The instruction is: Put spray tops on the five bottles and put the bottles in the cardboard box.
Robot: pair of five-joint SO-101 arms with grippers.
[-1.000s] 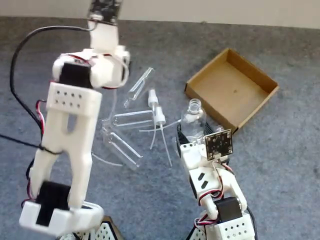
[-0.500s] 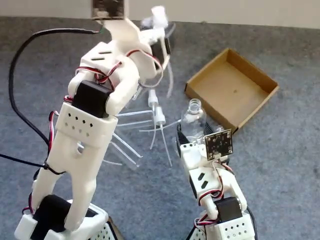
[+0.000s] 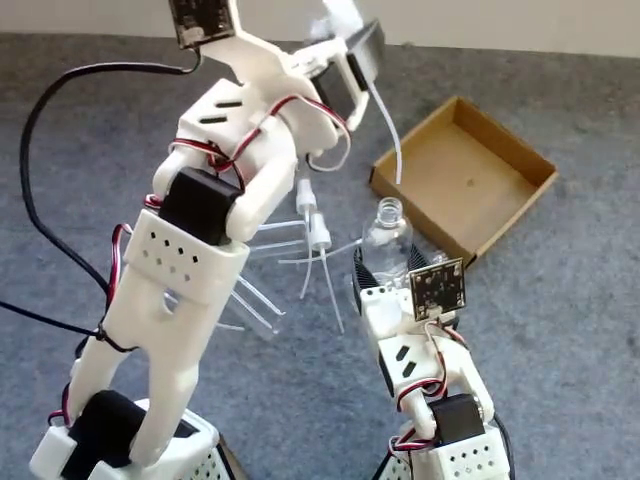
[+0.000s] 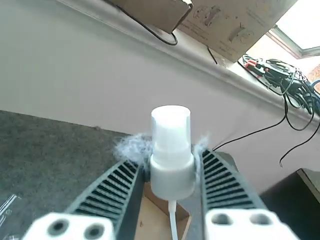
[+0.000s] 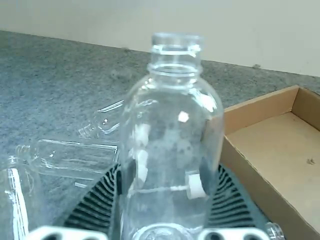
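Note:
My left gripper [image 4: 170,175] is shut on a white spray top [image 4: 171,152], held upright with its thin dip tube [image 3: 390,140] hanging down. In the high view this gripper [image 3: 345,45] is raised over the far side of the table, left of the cardboard box [image 3: 463,178]. My right gripper [image 5: 165,200] is shut on a clear open-necked bottle [image 5: 167,145], which stands upright near the table's middle [image 3: 386,238], just in front of the box. Several more clear bottles [image 3: 265,238] lie on the carpet to its left, with two spray tops [image 3: 315,225] beside them.
The grey carpet [image 3: 560,330] covers the table. The empty cardboard box [image 5: 270,150] sits right behind the held bottle. A black cable [image 3: 40,110] loops at the left. The left arm's white links [image 3: 210,240] hang over the lying bottles.
The left arm has risen from the pile of bottles with a spray top in its gripper and swung right toward the box. The right arm and its bottle stayed still.

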